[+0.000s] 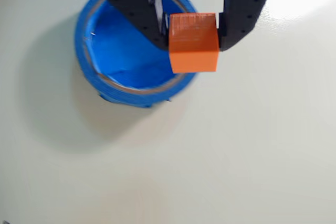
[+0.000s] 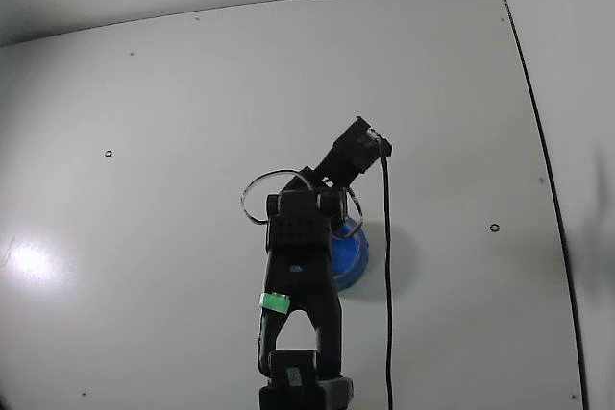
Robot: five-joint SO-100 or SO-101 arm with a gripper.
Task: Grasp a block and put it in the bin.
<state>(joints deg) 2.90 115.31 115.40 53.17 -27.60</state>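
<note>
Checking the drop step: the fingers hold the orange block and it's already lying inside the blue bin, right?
Not quite. The wrist view shows the block clamped between the fingers, hanging over the rim of the blue bin, not lying inside it. The rest holds.

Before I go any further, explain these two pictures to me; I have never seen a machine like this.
The machine is a small black robot arm standing on a white table. The fixed view looks down on the whole arm from above. The wrist view comes from a camera riding on the arm itself, looking down past its pincer, the two dark fingers that grasp things. Those fingers are shut on a small cube, which looks orange here, and it hangs above the table at the edge of a round blue bin. In the fixed view the arm hides most of the bin and the cube cannot be seen. Nothing else shows on the table.
</note>
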